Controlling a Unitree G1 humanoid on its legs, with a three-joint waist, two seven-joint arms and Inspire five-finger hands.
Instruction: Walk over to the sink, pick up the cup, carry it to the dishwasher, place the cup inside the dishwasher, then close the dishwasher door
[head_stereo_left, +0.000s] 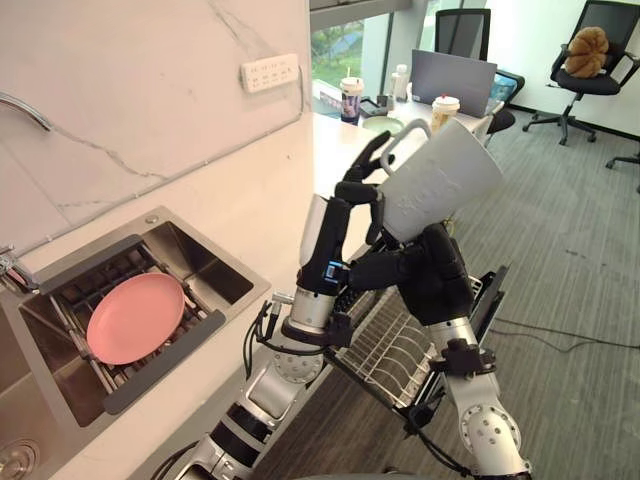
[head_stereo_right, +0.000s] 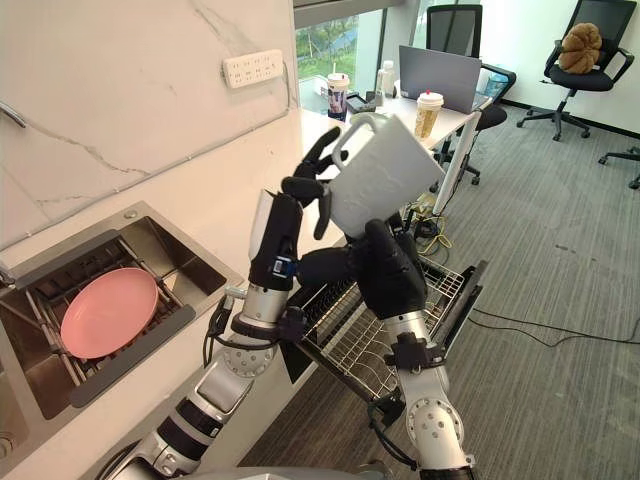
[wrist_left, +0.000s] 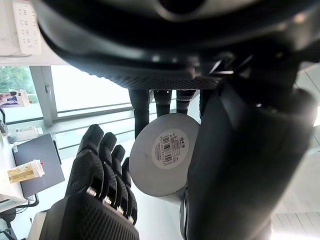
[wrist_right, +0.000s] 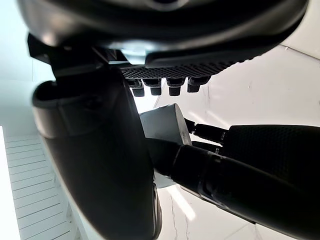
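A white cup (head_stereo_left: 440, 185) with a handle (head_stereo_left: 405, 135) is held tilted in the air over the counter's edge, between both hands. My right hand (head_stereo_left: 425, 268) is under it, fingers spread open, not yet closed round it. My left hand (head_stereo_left: 362, 185) is against the side nearer the wall, with its fingers up behind the cup by the handle and its thumb bent over the front. In the left wrist view the cup's labelled bottom (wrist_left: 167, 160) sits between that hand's fingers and thumb. The open dishwasher's wire rack (head_stereo_left: 395, 350) is just below the hands.
A sink (head_stereo_left: 215, 262) at the left holds a pink plate (head_stereo_left: 135, 317) on a rack. The dishwasher door (head_stereo_left: 492, 292) hangs open towards the room. A wall socket (head_stereo_left: 270, 72) sits above the counter. Beyond are a desk with a laptop (head_stereo_left: 452, 80) and drink cups, and office chairs (head_stereo_left: 590, 60).
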